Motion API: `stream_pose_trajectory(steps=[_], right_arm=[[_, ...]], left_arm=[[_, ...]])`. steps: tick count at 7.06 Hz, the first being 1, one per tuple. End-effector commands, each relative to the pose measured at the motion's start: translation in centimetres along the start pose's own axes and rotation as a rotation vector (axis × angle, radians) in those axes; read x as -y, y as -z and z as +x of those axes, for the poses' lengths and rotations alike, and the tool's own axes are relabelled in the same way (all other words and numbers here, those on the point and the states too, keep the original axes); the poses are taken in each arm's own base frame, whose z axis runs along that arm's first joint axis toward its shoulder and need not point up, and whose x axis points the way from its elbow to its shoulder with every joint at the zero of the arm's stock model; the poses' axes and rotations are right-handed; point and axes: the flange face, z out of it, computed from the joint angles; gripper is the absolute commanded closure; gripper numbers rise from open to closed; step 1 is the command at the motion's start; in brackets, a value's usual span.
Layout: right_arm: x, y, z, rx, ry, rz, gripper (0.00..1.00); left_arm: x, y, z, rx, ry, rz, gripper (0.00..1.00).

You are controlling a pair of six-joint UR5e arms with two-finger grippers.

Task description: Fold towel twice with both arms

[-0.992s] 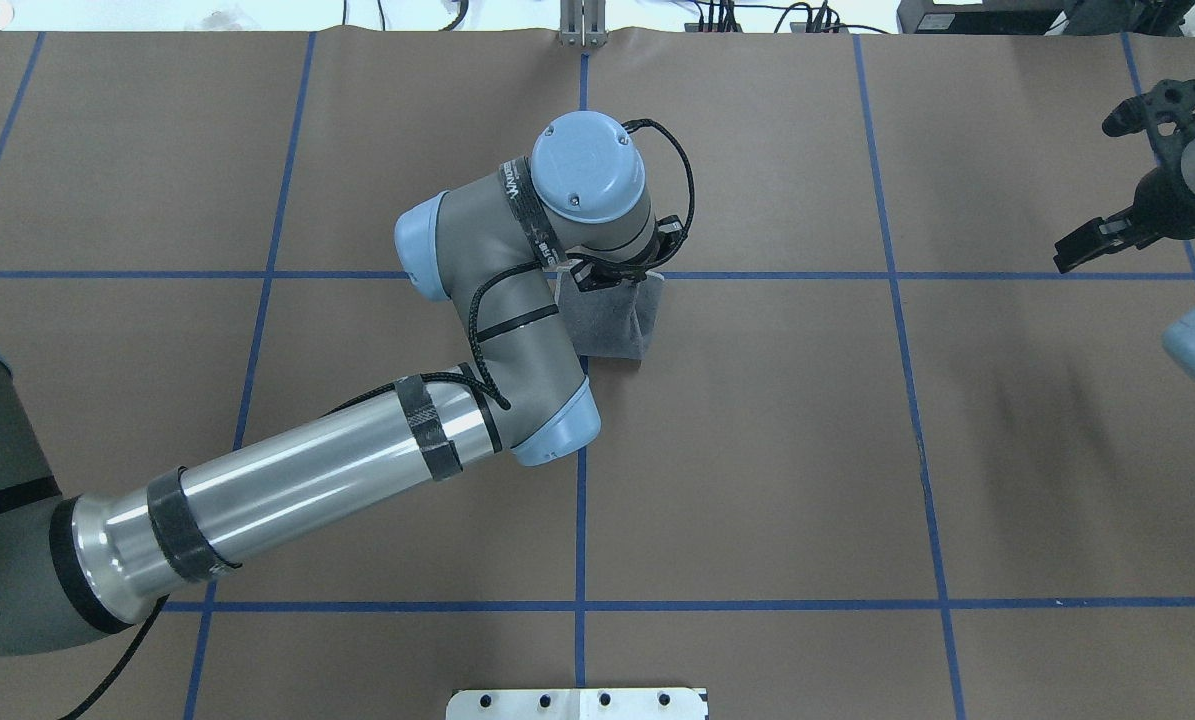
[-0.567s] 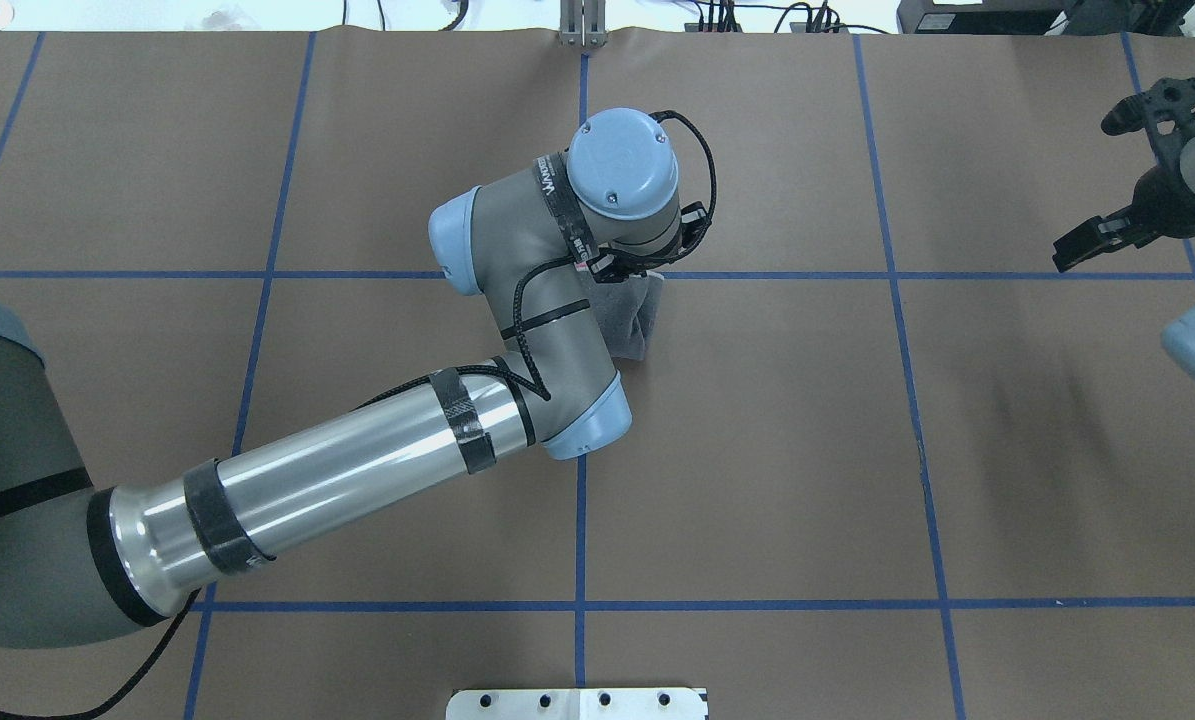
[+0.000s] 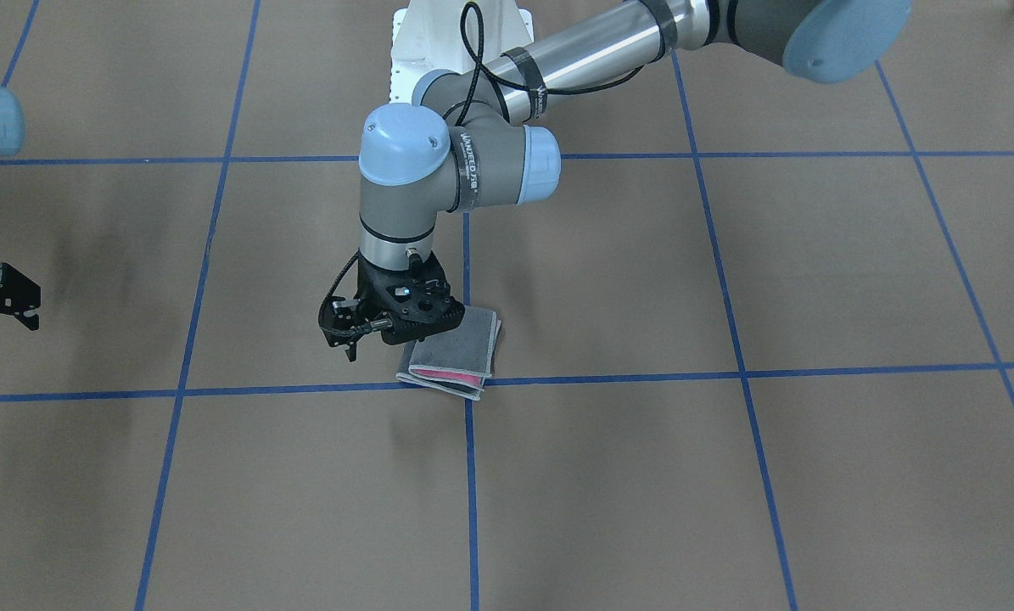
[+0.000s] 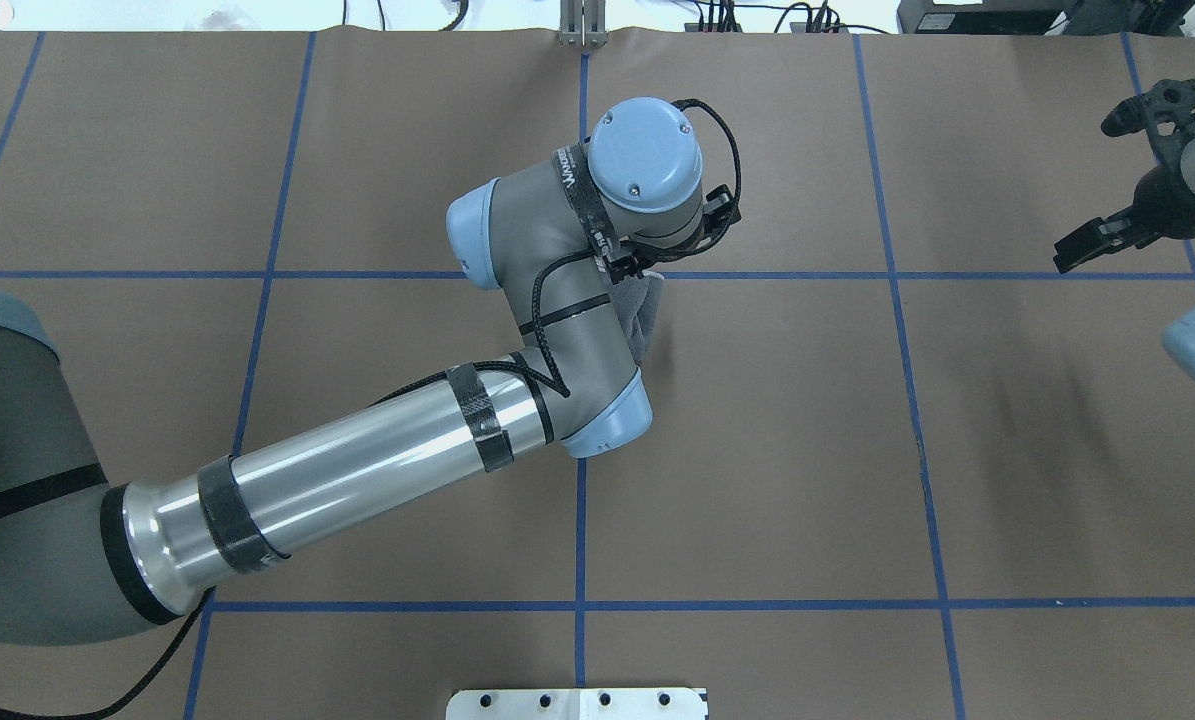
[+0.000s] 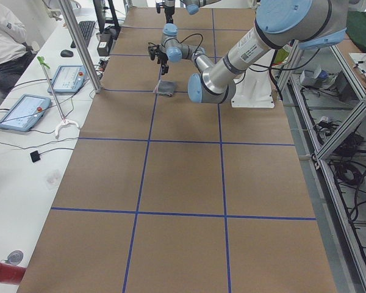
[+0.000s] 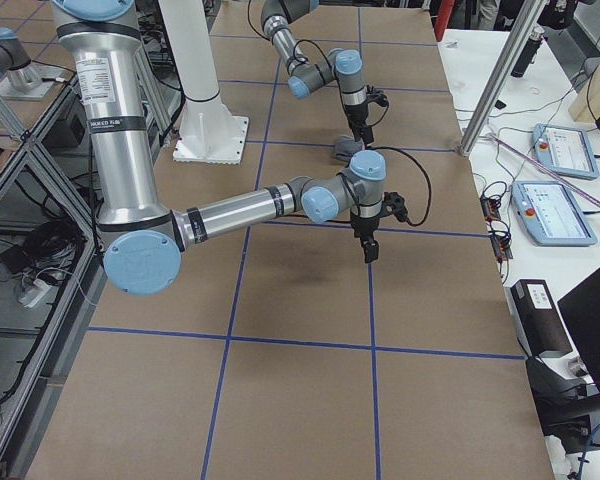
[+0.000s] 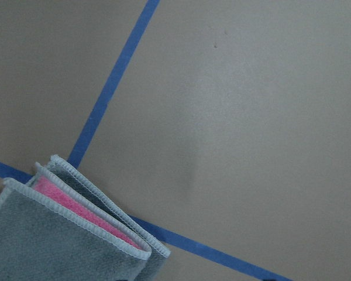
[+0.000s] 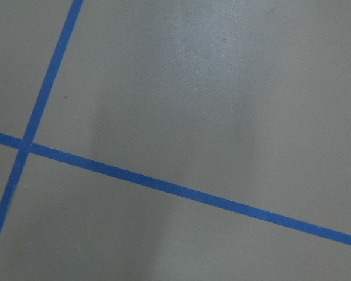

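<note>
The towel [image 3: 451, 352] lies folded flat on the table at the crossing of the blue tape lines, dark grey face up, with a pink strip showing between its layers. It fills the lower left corner of the left wrist view [image 7: 58, 234]. In the overhead view [image 4: 645, 320] my left arm hides most of it. My left gripper [image 3: 343, 341] points down just beside the towel, on my right of it, open and empty. My right gripper [image 3: 36, 307] hovers far off over the table's right half [image 4: 1060, 256], open and empty.
Brown paper covers the table [image 4: 807, 450], marked by a grid of blue tape lines [image 4: 897, 275]. The white pedestal base [image 3: 439, 42] stands at the robot's edge. Operator tablets [image 5: 18, 112] and a person sit beyond the far edge.
My left arm has swung toward my right and slightly farther out, carrying the gripper off the towel. The towel lies still. My right arm has not moved.
</note>
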Motion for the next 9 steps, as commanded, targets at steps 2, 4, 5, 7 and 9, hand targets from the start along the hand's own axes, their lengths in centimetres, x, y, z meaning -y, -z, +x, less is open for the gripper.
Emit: stream_pose_trajectory(steps=[2,4,5,7,9], right_arm=[[-0.8,0.0,4.3,-0.004,-0.052,-0.025,0.01],[-1.9,3.3,10.8,-0.038,0.024,-0.113,0.01],[-2.9,4.8,14.0,-0.045,0.054,-0.141,0.01],[-7.4,6.3,20.0,-0.050,0.053,-0.173,0.01],[-11.9,5.2,22.5,-0.047,-0.016,-0.203,0.01]], left_arm=[[0.2,6.2,-2.8,0.162,-0.238,-0.066,0.00],[2.7,11.6,-11.3,0.234,-0.385,-0.092,0.00],[5.5,14.6,-16.7,0.256,-0.459,-0.133,0.00],[10.6,18.7,-27.1,0.292,-0.584,-0.169,0.00],[17.1,23.2,-38.3,0.293,-0.680,-0.228,0.00]])
